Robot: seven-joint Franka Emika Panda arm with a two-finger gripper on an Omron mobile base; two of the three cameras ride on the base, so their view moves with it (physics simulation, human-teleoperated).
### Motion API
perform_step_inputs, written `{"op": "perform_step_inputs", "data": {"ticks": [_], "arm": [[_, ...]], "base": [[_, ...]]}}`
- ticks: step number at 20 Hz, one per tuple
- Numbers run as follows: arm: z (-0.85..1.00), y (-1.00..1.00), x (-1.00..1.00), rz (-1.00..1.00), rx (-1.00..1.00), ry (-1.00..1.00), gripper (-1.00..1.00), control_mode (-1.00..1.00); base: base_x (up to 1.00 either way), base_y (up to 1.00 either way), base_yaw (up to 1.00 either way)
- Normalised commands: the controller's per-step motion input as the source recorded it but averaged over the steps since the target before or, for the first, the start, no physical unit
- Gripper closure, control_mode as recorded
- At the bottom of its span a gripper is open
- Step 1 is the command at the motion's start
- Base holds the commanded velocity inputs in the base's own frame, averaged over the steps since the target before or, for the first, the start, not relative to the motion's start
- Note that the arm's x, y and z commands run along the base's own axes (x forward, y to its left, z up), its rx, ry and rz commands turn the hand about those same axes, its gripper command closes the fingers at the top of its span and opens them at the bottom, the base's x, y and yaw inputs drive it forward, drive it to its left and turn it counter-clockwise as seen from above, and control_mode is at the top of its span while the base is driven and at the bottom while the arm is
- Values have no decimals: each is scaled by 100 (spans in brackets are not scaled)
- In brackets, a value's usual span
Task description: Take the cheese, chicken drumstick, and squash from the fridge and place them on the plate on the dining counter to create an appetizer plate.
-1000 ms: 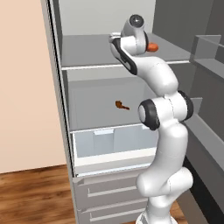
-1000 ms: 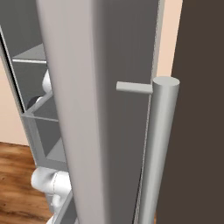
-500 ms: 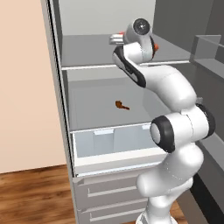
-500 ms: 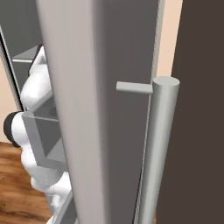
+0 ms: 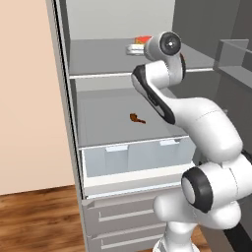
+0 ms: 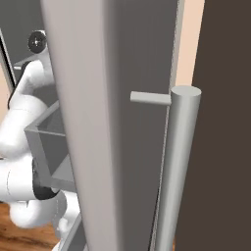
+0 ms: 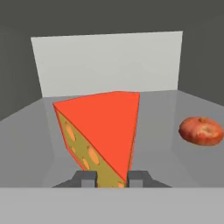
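The arm has moved. A second ago its elbow stood higher and the arm more upright, and the hand sat over the top shelf with the squash peeking out beside it. Now the arm bends out wide toward the camera, and the hand has pulled back a bit from the shelf.

In the hand view the gripper (image 7: 113, 178) is closed on the cheese (image 7: 101, 133). The two dark fingers (image 7: 85, 178) press the bottom corner of the wedge from both sides. The wedge stands up between them, with its orange rind facing us and the yellow side with holes on the left.

The squash (image 7: 201, 130) lies on the top shelf (image 7: 162, 114) of the fridge (image 5: 66, 123), to the right of the cheese and well apart from it.

The drumstick (image 5: 136, 118) lies alone on the shelf below, above the pale-blue bin (image 5: 133, 157).

No words or labels can be read on anything.

Count: one cheese, one squash, one drumstick, one bin and two grey drawers (image 5: 125, 216) under it. In the right base view, a grey door (image 6: 112, 122) with one bar handle (image 6: 179, 166) stands close in front.
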Motion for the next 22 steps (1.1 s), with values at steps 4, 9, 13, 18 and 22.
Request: {"op": "perform_step_inputs", "data": {"ticks": [4, 9, 13, 18, 22], "arm": [[12, 1, -100, 0, 0, 0, 100, -100], [0, 0, -100, -1, 0, 1, 100, -100], [-2, 0, -93, -1, 1, 9, 100, -100], [-8, 0, -36, 0, 0, 10, 100, -100], [0, 0, 0, 0, 0, 0, 100, 100]], "base": [[0, 0, 0], [0, 0, 0], [0, 0, 0], [0, 0, 0], [-83, 28, 0]]}}
